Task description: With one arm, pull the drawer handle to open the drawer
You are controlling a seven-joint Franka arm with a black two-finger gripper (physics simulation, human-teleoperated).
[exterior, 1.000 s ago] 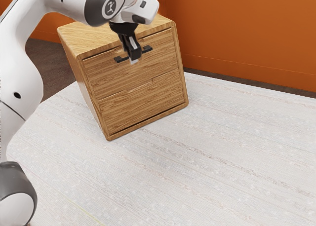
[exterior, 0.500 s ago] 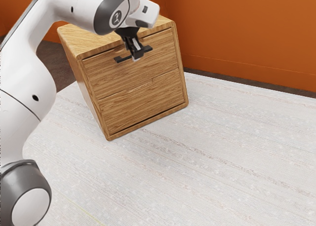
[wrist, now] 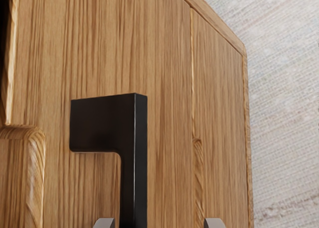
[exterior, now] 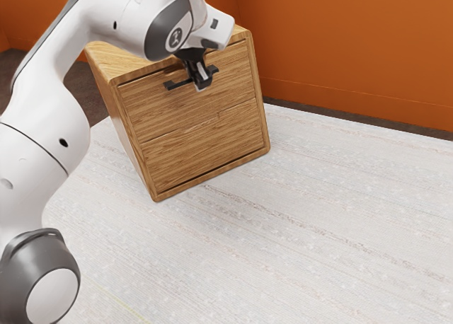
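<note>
The honey-brown oak cabinet box (exterior: 191,129) shows fine straight grain with darker streaks across its front. The flat bar handle (exterior: 174,84) on it is matte black, as is the two-finger gripper (exterior: 201,78). The glossy robot arm (exterior: 42,126) is white with grey joint caps. Behind the cabinet the plain wall (exterior: 354,41) is orange. The table top (exterior: 318,218) under the cabinet is pale grey-white with faint streaks.

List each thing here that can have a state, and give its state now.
Top drawer: shut, front flush with the cabinet.
Lower front: shut, flush too.
Handle: between the pincer's fingers, not clamped.
Pincer: open, around the handle.
</note>
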